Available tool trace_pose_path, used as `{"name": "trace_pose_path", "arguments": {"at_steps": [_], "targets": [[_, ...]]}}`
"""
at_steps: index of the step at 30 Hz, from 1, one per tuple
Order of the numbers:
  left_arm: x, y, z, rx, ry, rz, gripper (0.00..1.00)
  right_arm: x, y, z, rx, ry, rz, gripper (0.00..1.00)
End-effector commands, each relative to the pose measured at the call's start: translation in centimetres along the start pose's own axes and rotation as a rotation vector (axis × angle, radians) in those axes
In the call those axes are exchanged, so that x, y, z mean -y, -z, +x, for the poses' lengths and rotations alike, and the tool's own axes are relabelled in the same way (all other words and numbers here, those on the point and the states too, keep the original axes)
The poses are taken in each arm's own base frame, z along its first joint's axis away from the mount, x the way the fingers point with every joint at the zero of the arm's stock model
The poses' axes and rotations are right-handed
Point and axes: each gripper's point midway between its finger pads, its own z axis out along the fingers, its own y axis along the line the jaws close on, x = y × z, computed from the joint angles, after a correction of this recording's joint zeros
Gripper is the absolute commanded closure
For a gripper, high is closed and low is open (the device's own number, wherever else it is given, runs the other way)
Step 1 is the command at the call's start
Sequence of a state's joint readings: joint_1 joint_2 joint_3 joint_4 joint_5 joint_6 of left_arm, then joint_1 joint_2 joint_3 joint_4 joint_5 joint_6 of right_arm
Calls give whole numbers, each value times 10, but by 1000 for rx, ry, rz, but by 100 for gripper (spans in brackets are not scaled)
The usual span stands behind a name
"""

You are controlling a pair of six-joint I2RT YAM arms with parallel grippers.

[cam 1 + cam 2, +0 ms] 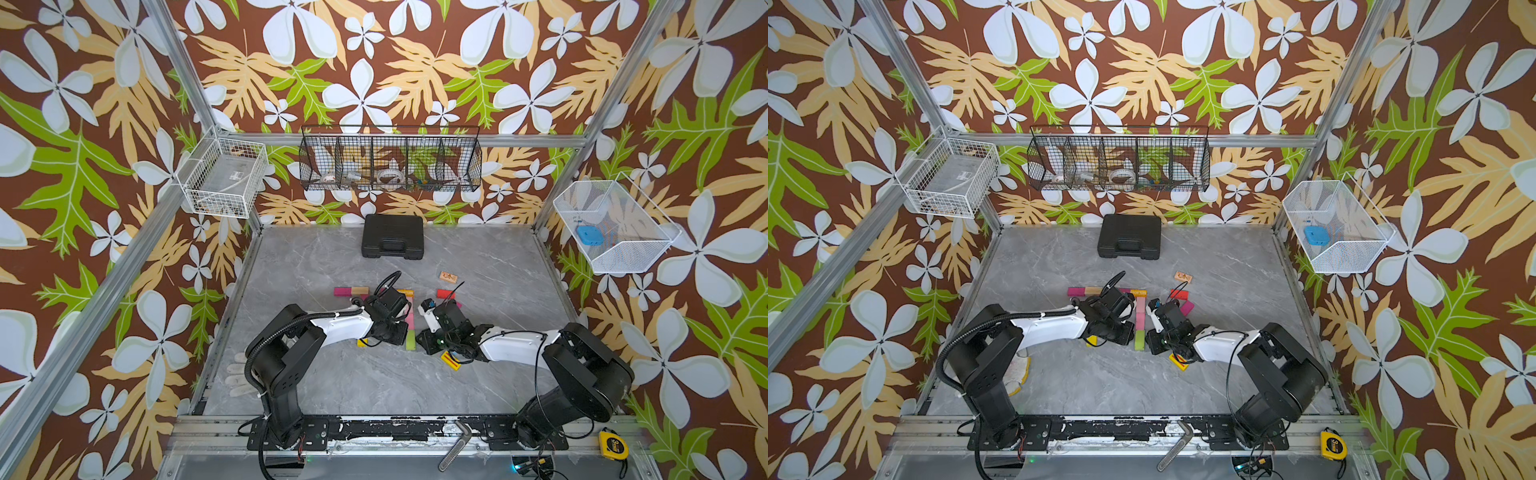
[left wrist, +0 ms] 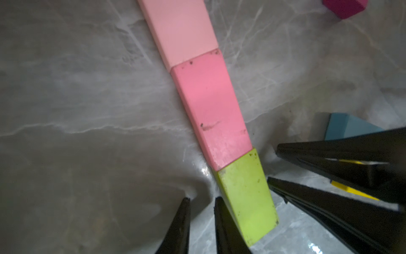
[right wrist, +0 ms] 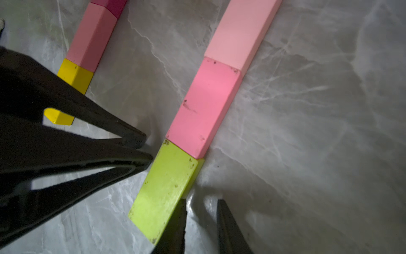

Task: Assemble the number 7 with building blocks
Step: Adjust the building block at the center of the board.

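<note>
The stem of building blocks lies on the grey table: a light pink block [image 2: 180, 28], a pink block [image 2: 211, 110] and a green block [image 2: 246, 198] end to end. The green block [image 1: 411, 341] is the near end. My left gripper [image 2: 202, 200] stands just left of it, part open and empty, one finger along the block's side. My right gripper [image 3: 201, 201] stands against the opposite side, also part open and empty. A bar starting with a magenta block [image 1: 343, 291] and a wood block [image 1: 361, 289] runs across the far end, partly hidden by the left arm.
A yellow, pink and magenta line [image 3: 74, 77] lies under the left arm. Loose blocks: red [image 1: 445, 294], printed wood [image 1: 446, 275], blue [image 2: 347, 129], yellow red-striped [image 1: 451, 359]. A black case [image 1: 392, 243] stands at the back, a white glove [image 1: 241, 374] front left.
</note>
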State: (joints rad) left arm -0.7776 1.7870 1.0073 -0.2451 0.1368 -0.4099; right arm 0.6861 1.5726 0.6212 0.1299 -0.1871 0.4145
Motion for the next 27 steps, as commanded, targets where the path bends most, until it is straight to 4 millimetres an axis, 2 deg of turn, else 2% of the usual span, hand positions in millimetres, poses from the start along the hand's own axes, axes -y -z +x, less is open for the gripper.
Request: {"name": "trace_pose_path", "arguments": {"at_steps": [1, 16, 27], "targets": [[1, -1, 1, -8, -3, 1, 77, 5, -1, 15, -60, -11, 19, 75], [-6, 1, 1, 1, -3, -32, 77, 11, -2, 19, -72, 5, 50, 75], [-10, 4, 3, 3, -4, -49, 77, 12, -3, 14, -60, 4, 64, 75]]}}
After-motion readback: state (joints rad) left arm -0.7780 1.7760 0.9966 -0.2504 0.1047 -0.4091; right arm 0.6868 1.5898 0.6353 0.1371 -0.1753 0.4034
